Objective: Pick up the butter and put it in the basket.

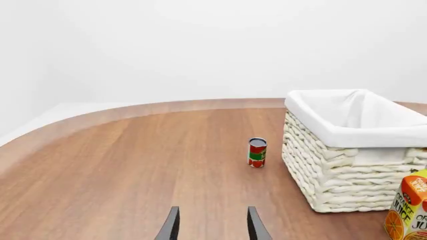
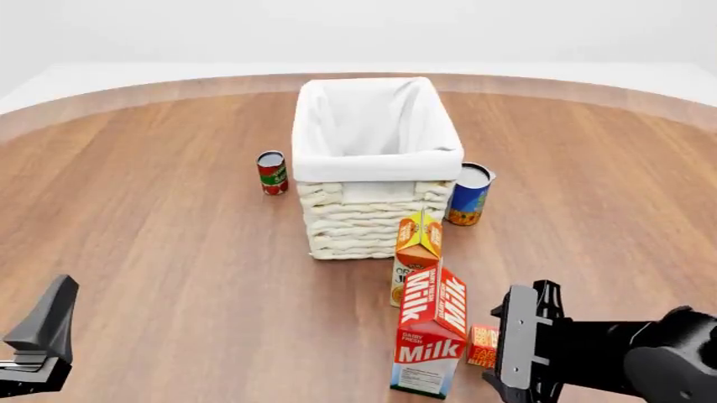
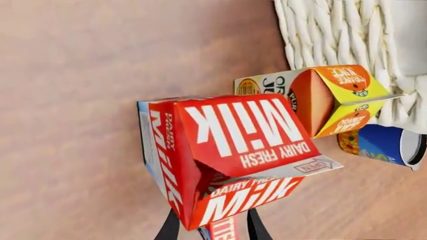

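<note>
My right gripper (image 2: 499, 353) lower right of the front frame, fingers spread around the butter (image 2: 483, 345), milk carton (image 2: 431, 340) alongside, left gripper (image 1: 212, 225) open wide

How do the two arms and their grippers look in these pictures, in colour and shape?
Both are dark grey to black. The right gripper is a blocky, ribbed body on a thick rounded arm link; the wrist view shows two thin, tapering black fingers. Of the left gripper, the front view shows only a dark wedge-shaped piece. No cables or markings are visible.
</note>
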You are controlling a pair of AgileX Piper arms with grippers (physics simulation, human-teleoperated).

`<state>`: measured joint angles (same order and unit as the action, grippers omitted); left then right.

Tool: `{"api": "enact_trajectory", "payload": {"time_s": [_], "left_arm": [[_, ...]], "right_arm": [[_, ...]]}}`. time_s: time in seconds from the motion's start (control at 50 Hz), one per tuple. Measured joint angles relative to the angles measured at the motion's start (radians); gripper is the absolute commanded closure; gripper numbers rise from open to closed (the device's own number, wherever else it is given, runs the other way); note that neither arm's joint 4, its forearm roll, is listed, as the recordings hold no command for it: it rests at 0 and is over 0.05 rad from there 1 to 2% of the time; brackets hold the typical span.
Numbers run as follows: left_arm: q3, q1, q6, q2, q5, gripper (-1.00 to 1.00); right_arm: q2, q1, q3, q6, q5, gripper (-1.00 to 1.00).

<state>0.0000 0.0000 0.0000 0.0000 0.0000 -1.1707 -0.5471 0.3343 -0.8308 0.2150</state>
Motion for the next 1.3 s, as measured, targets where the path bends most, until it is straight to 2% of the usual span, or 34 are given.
{"api": "enact_trajectory", "payload": {"time_s": [0.4,0.42,0.56,0.8,1.1,1.18,1.3], "left_arm": [[0.000,0.000,0.000,0.000,0.000,-1.00],[0.000,0.000,0.000,0.000,0.000,-1.00],[0.000,0.000,0.000,0.000,0.000,-1.00],[0.000,0.000,0.000,0.000,0.000,-1.00],[0.000,0.000,0.000,0.000,0.000,-1.00],[0.000,0.000,0.000,0.000,0.000,-1.00],[0.000,0.000,0.000,0.000,0.000,-1.00]], "right_arm": [[-0.150,0.023,-0.033,0.013,-0.148,-1.00],[-0.155,0.023,-0.033,0.016,-0.154,1.00],[-0.151,0.019,-0.029,0.028,-0.173,1.00],[-0.112,0.016,-0.019,0.010,-0.119,1.00],[0.107,0.129,0.045,-0.060,0.088,1.00],[0.167,0.152,0.078,-0.050,0.145,1.00],[0.237,0.164,0.133,0.003,0.199,1.00]]}}
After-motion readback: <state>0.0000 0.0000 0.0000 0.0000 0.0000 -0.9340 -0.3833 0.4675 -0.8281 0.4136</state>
